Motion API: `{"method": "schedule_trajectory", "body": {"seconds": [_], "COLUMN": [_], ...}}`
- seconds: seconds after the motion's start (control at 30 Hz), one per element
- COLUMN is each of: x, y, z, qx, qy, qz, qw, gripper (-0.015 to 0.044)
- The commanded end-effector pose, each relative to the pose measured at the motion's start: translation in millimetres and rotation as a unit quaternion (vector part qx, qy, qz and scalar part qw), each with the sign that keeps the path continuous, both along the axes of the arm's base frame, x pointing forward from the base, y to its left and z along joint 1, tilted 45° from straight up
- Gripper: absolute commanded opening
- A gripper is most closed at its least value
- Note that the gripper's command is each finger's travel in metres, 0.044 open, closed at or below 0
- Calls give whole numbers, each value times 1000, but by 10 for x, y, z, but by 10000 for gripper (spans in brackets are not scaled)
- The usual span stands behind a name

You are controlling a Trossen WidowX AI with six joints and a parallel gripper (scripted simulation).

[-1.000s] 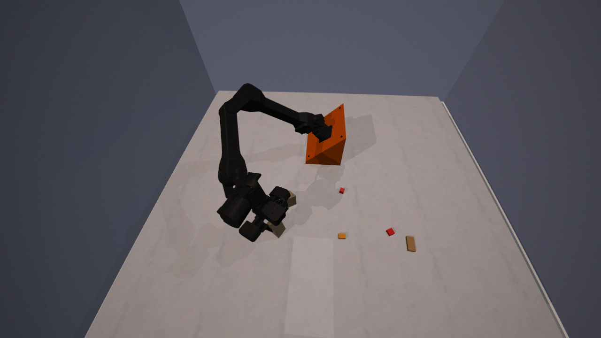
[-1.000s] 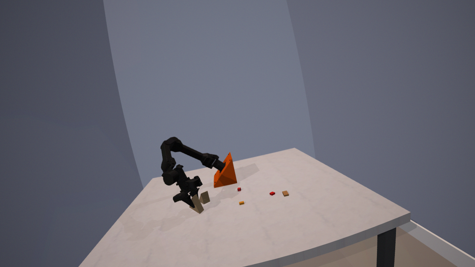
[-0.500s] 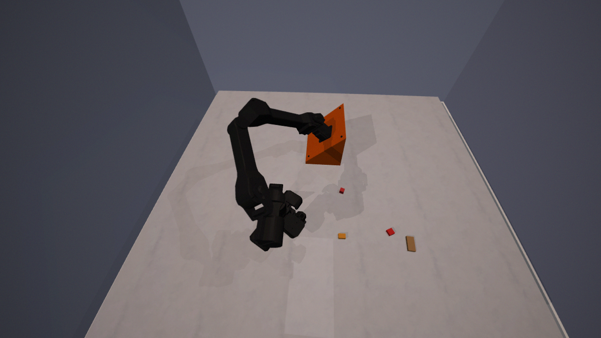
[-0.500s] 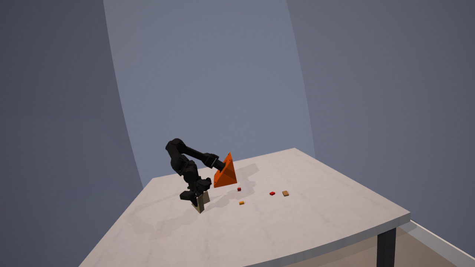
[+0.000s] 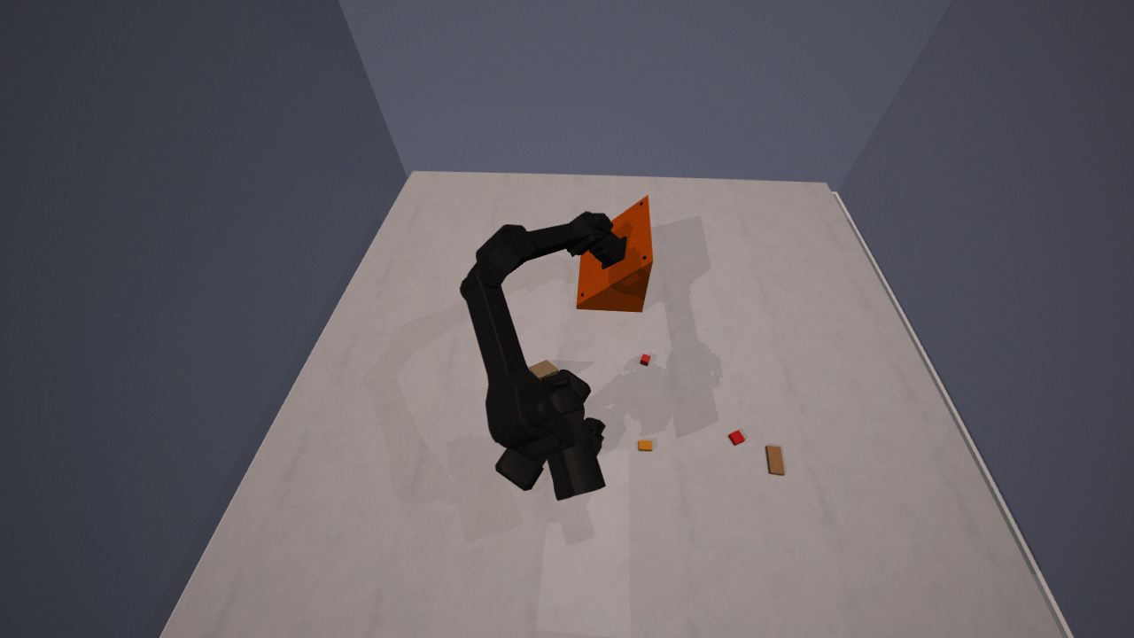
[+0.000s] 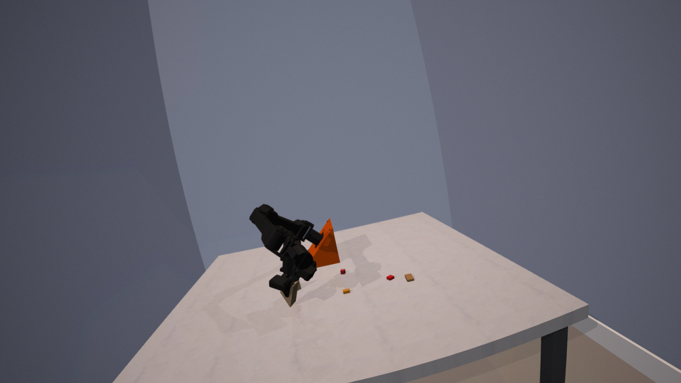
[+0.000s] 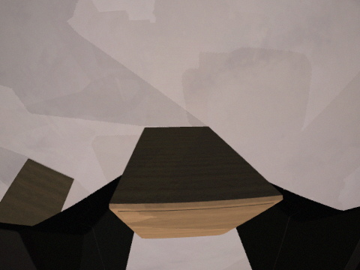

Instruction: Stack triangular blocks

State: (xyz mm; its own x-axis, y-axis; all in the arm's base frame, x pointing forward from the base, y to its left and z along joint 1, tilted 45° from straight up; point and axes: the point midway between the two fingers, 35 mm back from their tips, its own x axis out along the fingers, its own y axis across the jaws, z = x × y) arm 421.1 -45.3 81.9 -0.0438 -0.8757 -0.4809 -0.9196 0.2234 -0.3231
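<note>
My gripper (image 7: 181, 177) is shut on one brown wooden triangular block (image 7: 189, 169) (image 6: 290, 299), with a finger at each end in the wrist view. A dark face and a narrow lighter face of it show. In the exterior view it is low beneath the hand, one edge pointing down; whether it touches the table I cannot tell. In the top view the arm hides it. The other triangular block (image 5: 543, 369) (image 7: 41, 193) stands apart on the table, partly behind the arm in the top view and past the left finger in the wrist view.
The arm rises from an orange wedge mount (image 5: 634, 229) (image 6: 331, 250). On the table (image 5: 793, 555) (image 6: 428, 323) lie a red cube (image 5: 645, 360) (image 6: 342, 271), a red piece (image 5: 736, 437) (image 6: 390, 277), an orange piece (image 5: 645, 446) (image 6: 346, 291) and a flat brown piece (image 5: 775, 460) (image 6: 409, 277).
</note>
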Motion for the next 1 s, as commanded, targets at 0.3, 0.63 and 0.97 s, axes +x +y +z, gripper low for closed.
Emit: {"method": "schedule_trajectory", "body": {"seconds": [0.3,0.63,0.97], "x": [-1,-1,-168], "y": [-10,-10,676], "z": [18,18,726], "qx": [1,1,34], "qy": [0,0,-23], "qz": [0,0,95], "qw": [1000,1000,995], "gripper": [341,440,440]}}
